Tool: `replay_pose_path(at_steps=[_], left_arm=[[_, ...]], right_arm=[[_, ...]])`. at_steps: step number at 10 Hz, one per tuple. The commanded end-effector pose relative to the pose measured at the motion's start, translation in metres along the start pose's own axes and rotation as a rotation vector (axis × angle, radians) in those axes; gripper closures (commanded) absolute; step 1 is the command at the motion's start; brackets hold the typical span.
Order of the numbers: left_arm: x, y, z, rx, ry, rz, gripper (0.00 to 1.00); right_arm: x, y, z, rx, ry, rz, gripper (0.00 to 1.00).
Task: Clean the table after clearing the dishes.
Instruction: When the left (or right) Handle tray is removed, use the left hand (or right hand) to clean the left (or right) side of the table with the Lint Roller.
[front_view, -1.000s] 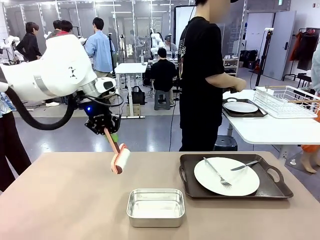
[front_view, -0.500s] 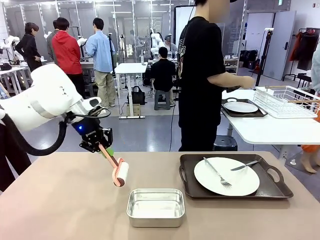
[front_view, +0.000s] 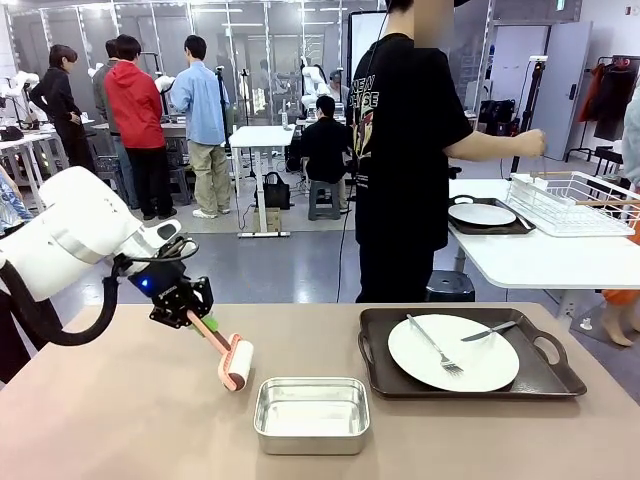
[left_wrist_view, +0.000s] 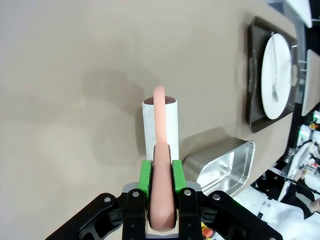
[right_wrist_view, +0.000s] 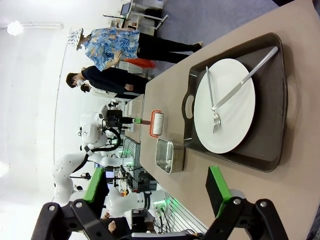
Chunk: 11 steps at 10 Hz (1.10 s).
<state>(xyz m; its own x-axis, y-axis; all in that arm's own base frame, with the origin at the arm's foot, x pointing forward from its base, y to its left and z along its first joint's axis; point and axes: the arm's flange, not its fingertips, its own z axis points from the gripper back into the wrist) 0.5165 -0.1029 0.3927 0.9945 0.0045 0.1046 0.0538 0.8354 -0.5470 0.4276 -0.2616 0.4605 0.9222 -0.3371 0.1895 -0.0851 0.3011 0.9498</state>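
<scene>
My left gripper (front_view: 192, 318) is clamped on a pink-handled roller (front_view: 238, 362); the right gripper (right_wrist_view: 156, 187) has its fingers apart. A round white plate (front_view: 470, 368) with fork (front_view: 437, 346) and knife (front_view: 490, 331) sits on a dark tray (front_view: 545, 382), long side running crosswise, on the right of the table (front_view: 120, 420).

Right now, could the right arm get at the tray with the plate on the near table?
Probably yes: the right gripper is open, facing the tray with nothing between. The left gripper, shut on the lint roller, is off beyond the steel pan.

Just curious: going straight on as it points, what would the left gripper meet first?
Probably the table: the roller in the left gripper points at it, beside the steel pan. Gap unclear.
</scene>
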Motion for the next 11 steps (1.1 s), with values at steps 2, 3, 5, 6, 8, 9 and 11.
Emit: replay_pose_path(at_steps=[2, 3, 5, 6, 8, 9, 11], left_arm=[[-0.016, 0.027, -0.003, -0.057, -0.086, -0.051, 0.79], [-0.021, 0.038, -0.005, -0.062, -0.080, -0.039, 0.79], [-0.029, 0.057, -0.008, -0.086, -0.075, -0.053, 0.79], [-0.032, 0.067, -0.004, -0.094, -0.087, -0.069, 0.79], [-0.034, 0.085, 0.008, -0.100, -0.107, -0.115, 0.79], [-0.035, 0.096, 0.012, -0.067, -0.099, -0.166, 0.79], [-0.037, 0.121, 0.021, 0.035, -0.113, -0.128, 0.79]], right_arm=[[-0.001, 0.003, 0.000, 0.004, -0.002, 0.004, 0.00], [-0.001, 0.003, 0.000, 0.004, -0.002, 0.004, 0.00], [-0.001, 0.003, 0.000, 0.004, -0.002, 0.004, 0.00], [-0.001, 0.003, 0.000, 0.004, -0.002, 0.004, 0.00], [-0.001, 0.003, 0.000, 0.004, -0.002, 0.004, 0.00], [-0.001, 0.003, 0.000, 0.004, -0.002, 0.004, 0.00], [-0.001, 0.003, 0.000, 0.004, -0.002, 0.004, 0.00]])
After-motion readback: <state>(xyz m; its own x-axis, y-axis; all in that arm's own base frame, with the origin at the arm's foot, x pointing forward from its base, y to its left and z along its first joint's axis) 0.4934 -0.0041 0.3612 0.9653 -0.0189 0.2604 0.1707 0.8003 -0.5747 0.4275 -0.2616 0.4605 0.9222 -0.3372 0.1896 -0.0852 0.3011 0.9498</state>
